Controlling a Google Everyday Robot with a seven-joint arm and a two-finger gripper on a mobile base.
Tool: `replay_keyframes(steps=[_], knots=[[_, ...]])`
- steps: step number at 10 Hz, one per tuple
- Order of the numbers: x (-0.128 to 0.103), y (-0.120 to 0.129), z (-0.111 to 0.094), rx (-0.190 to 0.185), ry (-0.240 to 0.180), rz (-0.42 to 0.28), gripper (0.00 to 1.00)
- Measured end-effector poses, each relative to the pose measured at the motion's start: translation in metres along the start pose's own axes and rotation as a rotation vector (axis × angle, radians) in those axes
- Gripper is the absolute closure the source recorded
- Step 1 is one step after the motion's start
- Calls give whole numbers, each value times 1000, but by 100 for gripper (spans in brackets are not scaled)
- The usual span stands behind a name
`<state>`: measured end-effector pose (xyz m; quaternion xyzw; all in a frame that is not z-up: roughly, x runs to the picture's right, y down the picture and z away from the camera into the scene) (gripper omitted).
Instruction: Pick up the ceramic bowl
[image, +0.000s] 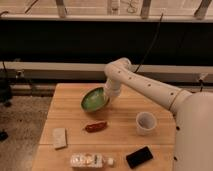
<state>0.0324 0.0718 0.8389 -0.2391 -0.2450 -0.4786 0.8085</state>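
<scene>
The ceramic bowl (94, 99) is green inside and sits tilted on edge, its opening turned toward the camera, above the far middle of the wooden table (70, 107). My gripper (107, 98) is at the bowl's right rim, at the end of the white arm that comes in from the right. It is shut on the rim and holds the bowl tilted. The bowl hides most of the gripper.
A red packet (95, 127) lies just in front of the bowl. A white cup (145, 122) stands to the right. A pale block (59, 137), a clear lying bottle (90, 160) and a black flat object (139, 156) lie near the front edge. A dark wall runs behind.
</scene>
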Motion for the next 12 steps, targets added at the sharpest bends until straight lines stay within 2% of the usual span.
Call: replay_keyframes(steps=[12], knots=[[4,4,-16,10,-3,3,100]])
